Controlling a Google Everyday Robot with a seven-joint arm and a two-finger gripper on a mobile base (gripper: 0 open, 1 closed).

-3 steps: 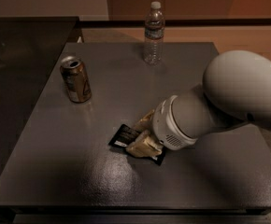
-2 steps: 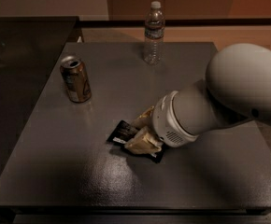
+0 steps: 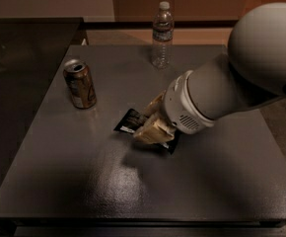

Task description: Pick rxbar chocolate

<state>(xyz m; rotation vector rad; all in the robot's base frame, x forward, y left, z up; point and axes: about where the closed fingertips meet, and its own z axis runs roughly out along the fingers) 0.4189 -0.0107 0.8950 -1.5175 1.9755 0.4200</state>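
The rxbar chocolate [image 3: 129, 122] is a flat black wrapper with a white patch, in the middle of the dark grey table [image 3: 84, 181]. My gripper [image 3: 151, 121] comes in from the right on the big white arm and is shut on the bar's middle. One tan finger [image 3: 153, 131] lies over the bar's front and the other [image 3: 155, 104] is behind it. The bar's left end sticks out, and its right end shows as a dark corner below the wrist. The bar hangs slightly above the table, with a shadow beneath it.
A brown-gold drink can [image 3: 79, 83] stands at the table's left. A clear water bottle [image 3: 162, 35] stands at the far edge. A dark counter [image 3: 24, 38] lies beyond the table on the left. The arm [image 3: 241, 78] covers the table's right side.
The gripper and the bar in it have risen together off the table. The arm has pulled up. The can and the bottle have not moved.
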